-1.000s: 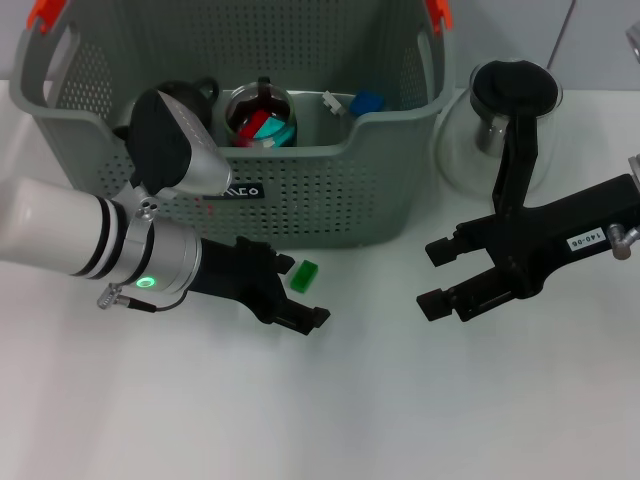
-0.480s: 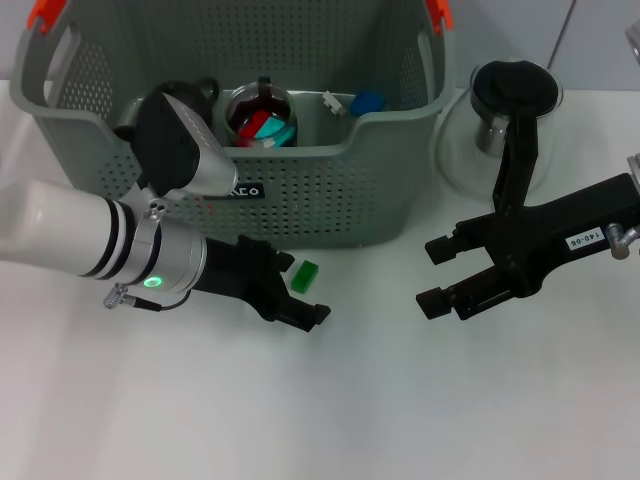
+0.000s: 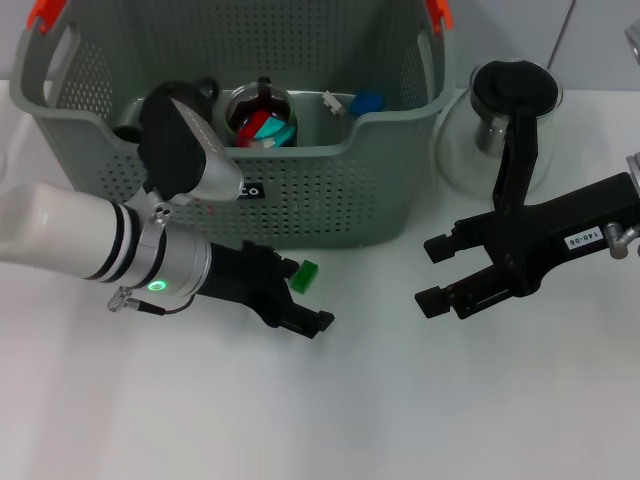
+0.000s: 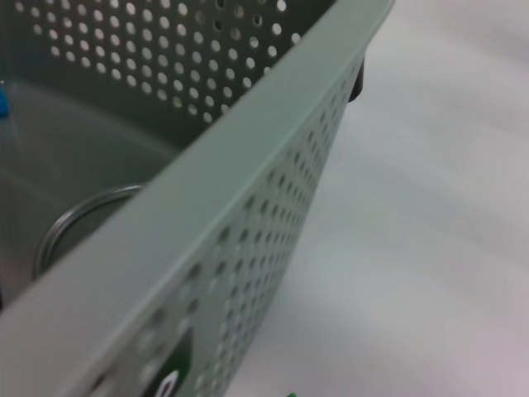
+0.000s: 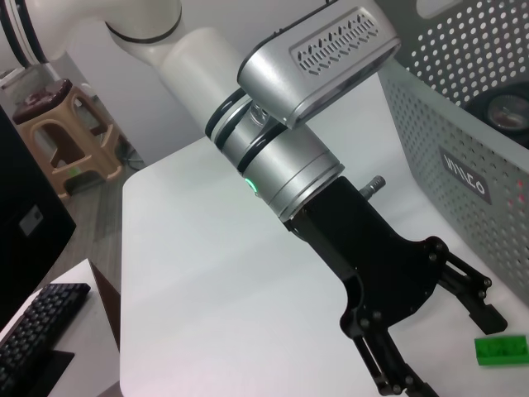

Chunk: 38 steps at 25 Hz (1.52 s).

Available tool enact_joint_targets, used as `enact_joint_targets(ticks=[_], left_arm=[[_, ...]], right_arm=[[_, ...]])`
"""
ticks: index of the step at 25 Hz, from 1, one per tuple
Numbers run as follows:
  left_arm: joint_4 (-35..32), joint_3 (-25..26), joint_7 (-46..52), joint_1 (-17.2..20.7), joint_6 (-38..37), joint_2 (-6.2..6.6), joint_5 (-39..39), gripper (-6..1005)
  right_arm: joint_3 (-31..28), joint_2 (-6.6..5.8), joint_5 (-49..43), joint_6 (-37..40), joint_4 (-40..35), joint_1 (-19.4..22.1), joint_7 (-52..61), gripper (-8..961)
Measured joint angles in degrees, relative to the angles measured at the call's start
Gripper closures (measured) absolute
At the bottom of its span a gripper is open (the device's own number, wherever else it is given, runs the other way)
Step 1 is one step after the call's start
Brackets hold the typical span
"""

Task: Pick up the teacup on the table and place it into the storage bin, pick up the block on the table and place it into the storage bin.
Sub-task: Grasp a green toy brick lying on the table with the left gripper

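white table (image 3: 420,400); block step: left gripper (image 3: 308,294) open, empty, beside green block (image 3: 305,274) below storage bin (image 3: 330,200), frame centre. next: straddle block, close. right gripper (image 3: 432,272) idle, open.

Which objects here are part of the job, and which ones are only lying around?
Part of the job:
- green block on the table, just beyond the open left gripper fingers
- storage bin
- teacup, already in the bin

Only lying around:
- glass pitcher, right of the bin
- blue item in the bin
- right gripper, open, idle

Light: bright, even | shadows: soft — blur: left wrist close-up
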<state>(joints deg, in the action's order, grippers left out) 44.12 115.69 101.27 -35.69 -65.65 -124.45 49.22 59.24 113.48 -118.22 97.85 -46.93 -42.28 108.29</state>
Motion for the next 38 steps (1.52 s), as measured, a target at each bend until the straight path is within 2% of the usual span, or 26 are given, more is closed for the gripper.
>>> enact_joint_targets(ticks=[12, 20, 38], left_arm=[[0.11, -2.47, 0.45, -0.34, -3.63, -0.09, 3.2, 51], [1.76, -2.03, 0.48, 0.2, -7.46, 0.24, 5.51, 52], [0.88, -1.91, -0.51, 1.25, -0.3, 0.18, 4.75, 51]], right_arm=[[-0.11, -0.01, 0.01, 0.02, 0.0, 0.08, -0.01, 8], [-0.39, -0.01, 0.01, 0.3, 0.0, 0.11, -0.02, 8], [-0.44, 0.0, 0.01, 0.07, 0.06, 0.18, -0.53, 9]])
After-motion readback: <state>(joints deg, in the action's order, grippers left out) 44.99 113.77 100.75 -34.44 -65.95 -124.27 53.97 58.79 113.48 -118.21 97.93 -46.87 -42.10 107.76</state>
